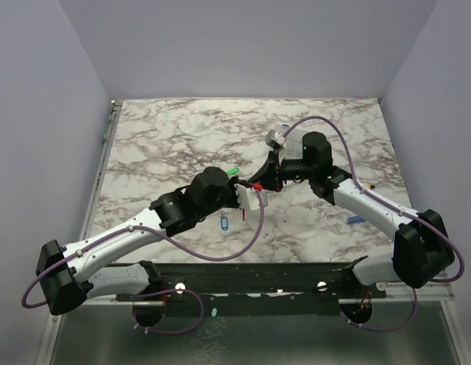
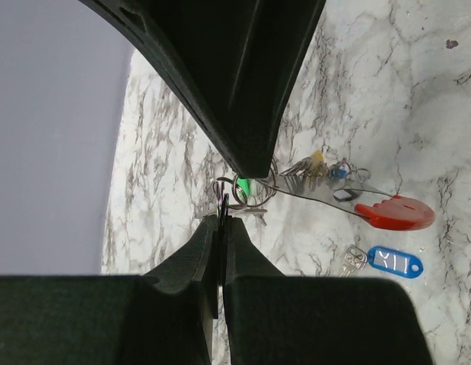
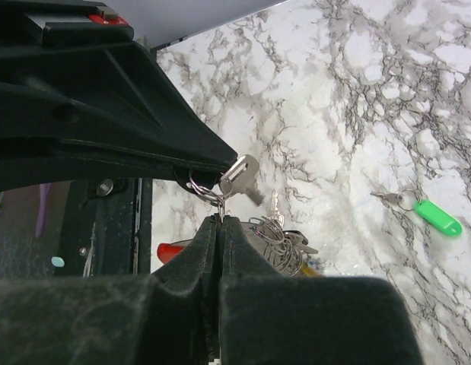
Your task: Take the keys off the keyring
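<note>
Fingers (image 2: 193, 258) of left gripper (image 2: 223, 217) and right gripper (image 3: 220, 220) clenched on thin dark wire keyring (image 2: 249, 196) above marble table (image 2: 418, 91), small flat metal keys (image 2: 315, 167) bunched just beside it; ring judged light, stiff, slippery, so pinch the wire itself.

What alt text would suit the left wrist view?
The left gripper, jaws shut, pinches a thin wire keyring over a marble table, with the right gripper meeting it from above. Beyond are a key bunch, a red tag and a blue-tagged key.

White marble table (image 1: 167, 129) veined grey-black; green tag (image 3: 438, 215), blue tag (image 2: 395, 262) with white lettering, red tag (image 2: 395, 213).
</note>
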Controlling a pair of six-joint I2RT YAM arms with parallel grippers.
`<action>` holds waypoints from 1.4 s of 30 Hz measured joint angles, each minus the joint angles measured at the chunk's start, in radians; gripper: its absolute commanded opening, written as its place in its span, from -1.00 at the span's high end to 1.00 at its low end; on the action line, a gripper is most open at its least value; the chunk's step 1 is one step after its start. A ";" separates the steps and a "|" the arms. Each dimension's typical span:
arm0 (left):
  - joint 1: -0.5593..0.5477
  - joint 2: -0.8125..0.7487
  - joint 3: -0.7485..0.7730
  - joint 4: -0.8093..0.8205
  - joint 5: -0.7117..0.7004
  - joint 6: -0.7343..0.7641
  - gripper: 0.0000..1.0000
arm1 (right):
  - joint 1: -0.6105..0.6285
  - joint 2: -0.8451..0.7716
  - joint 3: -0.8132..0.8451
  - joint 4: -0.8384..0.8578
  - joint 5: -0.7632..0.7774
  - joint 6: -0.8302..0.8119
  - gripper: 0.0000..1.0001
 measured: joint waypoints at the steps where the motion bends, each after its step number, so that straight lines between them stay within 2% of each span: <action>1: 0.000 0.000 0.001 -0.003 0.005 0.005 1.00 | 0.000 0.000 0.000 0.002 0.004 0.008 0.99; 5: -0.010 0.008 0.015 -0.026 0.009 0.057 1.00 | 0.000 0.000 0.000 0.001 0.003 0.032 0.98; 6: -0.013 0.010 0.017 -0.028 0.008 0.071 1.00 | 0.000 0.000 0.000 0.002 -0.003 0.035 0.81; 8: -0.018 0.015 0.020 -0.032 0.008 0.105 1.00 | 0.000 0.000 0.000 0.001 -0.025 0.043 0.33; 9: -0.020 0.016 0.023 -0.034 0.008 0.118 1.00 | -0.002 0.000 -0.002 0.002 -0.041 0.049 0.19; 12: -0.028 0.014 0.028 -0.035 0.009 0.155 1.00 | -0.003 -0.002 -0.001 -0.003 -0.081 0.037 0.05; 18: -0.031 -0.031 0.020 -0.040 0.046 0.239 1.00 | -0.010 -0.014 0.050 -0.142 -0.141 -0.097 0.07; 27: -0.031 -0.185 -0.085 0.019 0.122 0.400 1.00 | -0.018 -0.045 0.134 -0.359 -0.225 -0.330 0.09; 30: -0.031 -0.207 -0.121 0.045 0.149 0.464 1.00 | -0.018 -0.045 0.135 -0.400 -0.242 -0.377 0.23; 37: -0.031 -0.271 -0.196 0.093 0.211 0.561 1.00 | -0.019 -0.045 0.125 -0.386 -0.259 -0.397 0.76; 42: -0.031 -0.297 -0.220 0.150 0.252 0.611 1.00 | -0.019 -0.043 0.053 -0.260 -0.276 -0.330 0.82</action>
